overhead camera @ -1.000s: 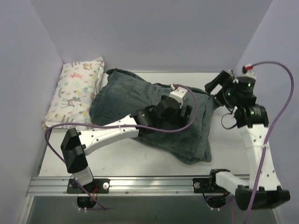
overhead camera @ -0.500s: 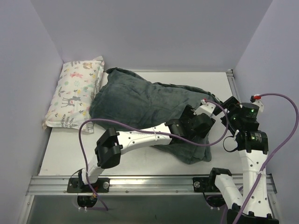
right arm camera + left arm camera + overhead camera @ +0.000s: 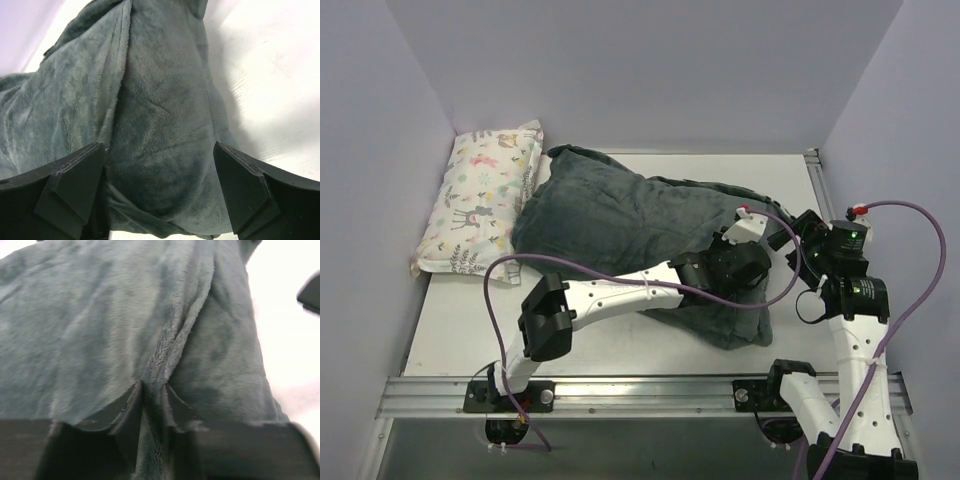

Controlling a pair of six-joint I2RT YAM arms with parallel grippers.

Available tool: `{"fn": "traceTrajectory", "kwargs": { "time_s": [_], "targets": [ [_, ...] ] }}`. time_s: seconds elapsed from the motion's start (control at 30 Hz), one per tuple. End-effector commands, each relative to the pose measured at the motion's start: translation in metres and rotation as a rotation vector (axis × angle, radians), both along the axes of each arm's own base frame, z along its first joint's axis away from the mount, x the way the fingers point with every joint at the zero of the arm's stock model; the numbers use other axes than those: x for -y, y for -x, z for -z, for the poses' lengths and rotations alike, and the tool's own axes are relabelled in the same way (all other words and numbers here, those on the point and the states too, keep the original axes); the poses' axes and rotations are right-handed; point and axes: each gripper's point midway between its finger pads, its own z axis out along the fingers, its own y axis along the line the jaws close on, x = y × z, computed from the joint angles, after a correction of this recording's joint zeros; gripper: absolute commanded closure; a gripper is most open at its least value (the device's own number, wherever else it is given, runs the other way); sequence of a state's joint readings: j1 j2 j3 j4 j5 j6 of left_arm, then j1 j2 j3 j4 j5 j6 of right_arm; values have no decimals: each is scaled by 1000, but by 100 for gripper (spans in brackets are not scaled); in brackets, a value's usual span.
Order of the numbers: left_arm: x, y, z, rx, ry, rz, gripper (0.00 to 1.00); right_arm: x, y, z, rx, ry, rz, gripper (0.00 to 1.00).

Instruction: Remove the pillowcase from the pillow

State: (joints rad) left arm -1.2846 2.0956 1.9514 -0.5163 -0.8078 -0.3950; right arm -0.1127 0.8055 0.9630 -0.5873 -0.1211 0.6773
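The dark grey-teal plush pillowcase (image 3: pixel 610 215) lies across the middle of the table, bulging and rumpled. The pillow is hidden inside it. My left arm reaches across the cover to its right end. There my left gripper (image 3: pixel 152 386) is shut on a raised fold of the pillowcase (image 3: pixel 125 315), with plush fabric squeezed between the two fingers. My right gripper (image 3: pixel 159 146) is open just to the right of that spot, and its fingers (image 3: pixel 75 175) stand wide on either side of the cover's right end (image 3: pixel 165 130). In the top view the right gripper (image 3: pixel 798 232) hovers at the cover's right edge.
A small white pillow with pastel animal print (image 3: pixel 485 200) lies against the left wall. Lilac walls close in the left, back and right sides. A metal rail (image 3: pixel 620 395) runs along the near edge. Bare tabletop (image 3: pixel 460 330) shows at the near left.
My left gripper has moved a little near the right end of the pillowcase and has shut on a fold there. My right arm has drawn nearer, its gripper still open.
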Motion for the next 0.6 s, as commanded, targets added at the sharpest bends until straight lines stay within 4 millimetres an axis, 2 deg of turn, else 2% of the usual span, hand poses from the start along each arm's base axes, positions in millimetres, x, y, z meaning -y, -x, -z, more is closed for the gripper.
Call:
{"fn": "traceTrajectory", "kwargs": {
  "time_s": [0.0, 0.03, 0.1, 0.17, 0.23, 0.3, 0.53, 0.57],
  "targets": [
    [-37, -15, -50, 58, 69, -104, 77, -9, -5, 8, -9, -38, -44, 6],
    [-43, -17, -47, 52, 69, -118, 79, -10, -6, 8, -3, -41, -50, 7],
    [-56, -24, -57, 51, 99, -143, 81, -14, -7, 9, -3, -45, -75, 9],
    [-66, -28, -54, 41, 105, -163, 82, -22, -9, 7, 10, -50, -122, 10],
    [-81, -36, -62, 38, 134, -191, 84, -27, -11, 8, 6, -31, -153, 10],
    [-95, -43, -64, 27, 153, -216, 85, -40, -12, 10, -4, 2, -210, 10],
    [-126, -54, -45, -44, 191, -254, 91, -86, -16, 11, -23, 128, -357, 9],
    [-131, -55, -49, -50, 215, -255, 92, -83, -21, 9, -24, 167, -336, 9]
  ]
}}
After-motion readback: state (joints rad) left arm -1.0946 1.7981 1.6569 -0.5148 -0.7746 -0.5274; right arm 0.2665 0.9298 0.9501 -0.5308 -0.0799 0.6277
